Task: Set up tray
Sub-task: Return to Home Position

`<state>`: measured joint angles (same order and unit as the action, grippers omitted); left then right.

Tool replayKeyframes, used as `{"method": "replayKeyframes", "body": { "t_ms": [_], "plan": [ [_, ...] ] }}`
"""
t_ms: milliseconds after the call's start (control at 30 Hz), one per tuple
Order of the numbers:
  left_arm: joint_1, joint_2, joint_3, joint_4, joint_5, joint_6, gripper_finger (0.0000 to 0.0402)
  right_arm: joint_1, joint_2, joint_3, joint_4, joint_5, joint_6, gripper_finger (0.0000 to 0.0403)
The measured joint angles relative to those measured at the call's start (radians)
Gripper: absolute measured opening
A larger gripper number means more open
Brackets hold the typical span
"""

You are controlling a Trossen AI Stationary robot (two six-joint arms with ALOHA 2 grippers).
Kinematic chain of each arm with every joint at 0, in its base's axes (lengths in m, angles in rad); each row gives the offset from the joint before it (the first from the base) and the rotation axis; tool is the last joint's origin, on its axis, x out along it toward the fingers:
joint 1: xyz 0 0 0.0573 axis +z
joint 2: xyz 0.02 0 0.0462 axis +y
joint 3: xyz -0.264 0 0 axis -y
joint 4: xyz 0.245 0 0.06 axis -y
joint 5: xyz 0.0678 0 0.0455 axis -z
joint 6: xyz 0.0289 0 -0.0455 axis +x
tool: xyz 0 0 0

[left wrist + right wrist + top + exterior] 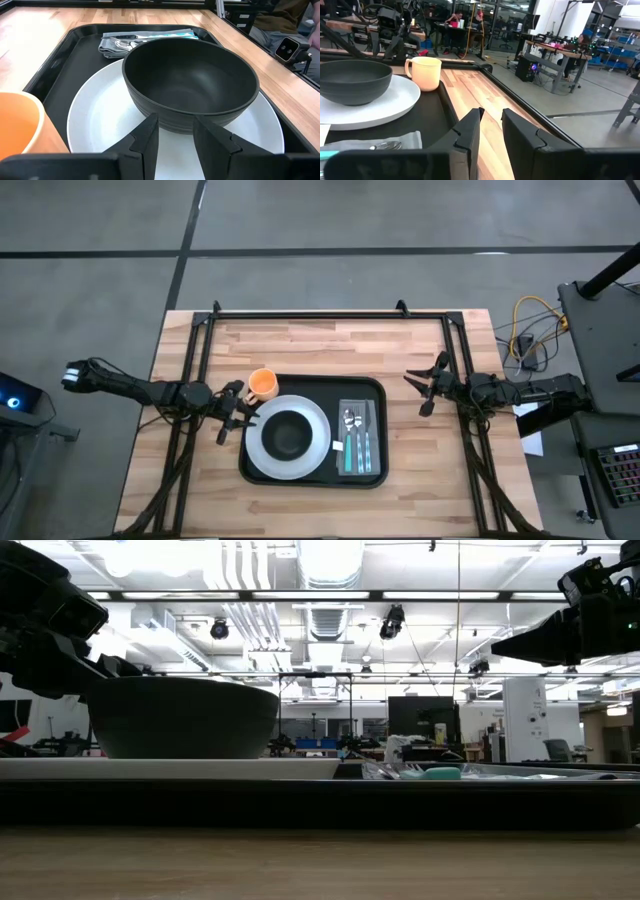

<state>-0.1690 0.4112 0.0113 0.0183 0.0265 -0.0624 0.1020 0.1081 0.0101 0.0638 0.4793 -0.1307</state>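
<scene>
The black tray lies mid-table. On it a white plate carries a dark bowl. An orange cup stands in the tray's far left corner, and a grey cloth with cutlery lies on its right side. My left gripper is open at the plate's left rim; in the left wrist view its fingers stand over the plate, facing the bowl. My right gripper is open above the wood, right of the tray, touching nothing.
Black frame rails run along the table's far edge and down both sides. Bare wood lies on the tray's far, near and right sides. Cables and equipment sit beyond the right edge. People sit at desks in the room behind.
</scene>
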Motion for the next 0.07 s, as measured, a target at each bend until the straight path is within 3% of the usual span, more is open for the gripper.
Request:
{"method": "replayKeyframes", "body": {
  "t_ms": [67],
  "plan": [
    [0.0, 0.0, 0.0, 0.0, 0.0, 0.0, 0.0101, 0.0, 0.0, 0.0, 0.0, 0.0, 0.0, 0.0069]
  ]
}}
